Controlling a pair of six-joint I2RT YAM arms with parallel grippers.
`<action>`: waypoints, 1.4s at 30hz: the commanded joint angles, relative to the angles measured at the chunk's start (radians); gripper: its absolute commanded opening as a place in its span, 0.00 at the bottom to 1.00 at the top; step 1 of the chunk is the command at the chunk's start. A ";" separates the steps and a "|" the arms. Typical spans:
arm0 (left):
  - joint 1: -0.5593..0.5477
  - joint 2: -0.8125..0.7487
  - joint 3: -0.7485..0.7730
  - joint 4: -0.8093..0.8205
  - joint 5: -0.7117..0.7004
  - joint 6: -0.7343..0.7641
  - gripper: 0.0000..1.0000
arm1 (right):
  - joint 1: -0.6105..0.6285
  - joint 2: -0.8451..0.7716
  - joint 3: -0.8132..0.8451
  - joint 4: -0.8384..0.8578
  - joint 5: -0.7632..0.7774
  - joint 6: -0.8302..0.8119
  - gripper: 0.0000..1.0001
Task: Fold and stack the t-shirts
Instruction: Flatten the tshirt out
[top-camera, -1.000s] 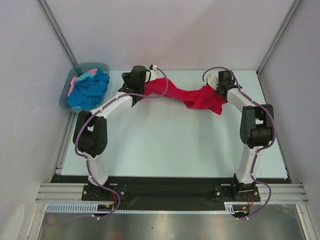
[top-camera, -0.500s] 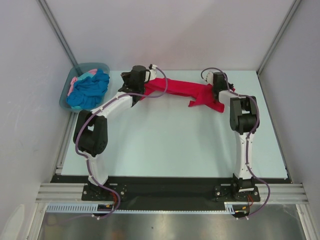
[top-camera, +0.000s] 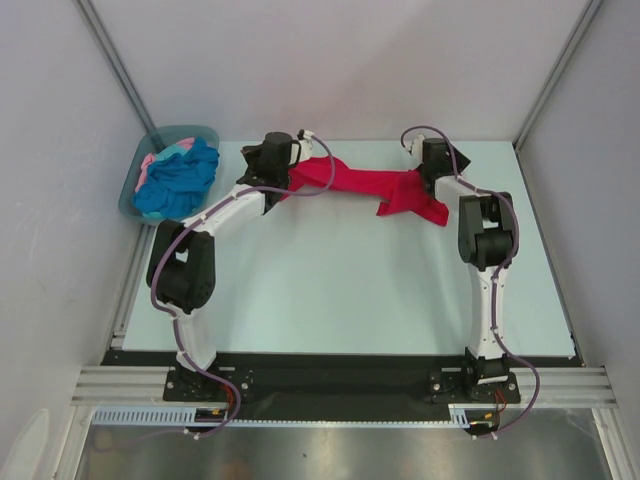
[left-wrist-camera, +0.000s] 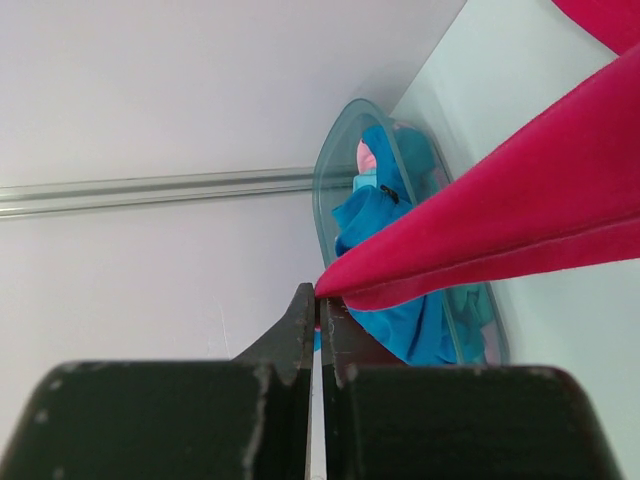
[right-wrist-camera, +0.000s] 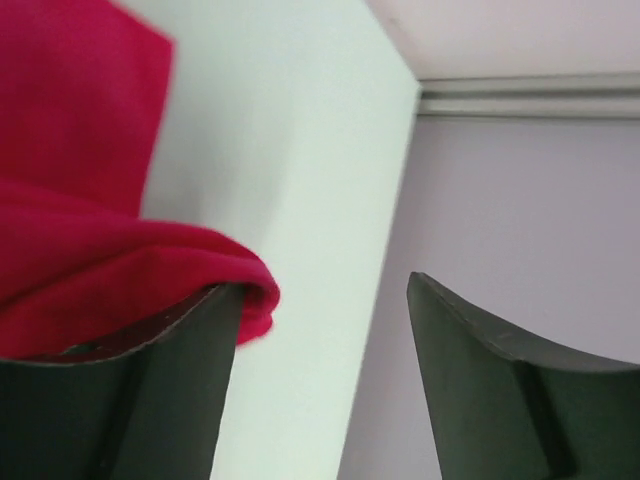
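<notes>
The crimson-red t-shirt (top-camera: 365, 185) lies stretched in a band across the far part of the table. My left gripper (top-camera: 290, 170) is shut on its left end, and the left wrist view shows the cloth (left-wrist-camera: 500, 230) pinched at the fingertips of that gripper (left-wrist-camera: 318, 295). At the shirt's right end my right gripper (top-camera: 426, 176) stands open. In the right wrist view the red cloth (right-wrist-camera: 80, 250) lies over the left finger, with its end reaching into the gap between the fingers of the gripper (right-wrist-camera: 325, 285). The turquoise-blue t-shirt (top-camera: 180, 178) and the pale pink t-shirt (top-camera: 150, 163) lie in the tub.
The grey-teal tub (top-camera: 183, 130) sits off the table's far left corner and also shows in the left wrist view (left-wrist-camera: 335, 150). Enclosure walls stand close behind and beside both grippers. The pale table (top-camera: 330, 290) stretches toward the arm bases.
My right gripper has opened and let go of the red shirt, after moving toward the back wall and pulling the cloth straighter. The left gripper has kept its hold in place.
</notes>
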 joint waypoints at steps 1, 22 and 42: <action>0.001 -0.012 -0.016 0.021 -0.035 -0.005 0.00 | 0.024 -0.168 -0.031 -0.241 -0.124 0.150 0.75; 0.000 0.003 0.009 0.025 -0.025 0.019 0.00 | 0.248 -0.433 -0.387 -0.350 -0.432 0.161 0.79; 0.001 0.036 0.049 0.027 -0.031 0.021 0.00 | 0.254 -0.284 -0.224 -0.324 -0.375 0.190 0.00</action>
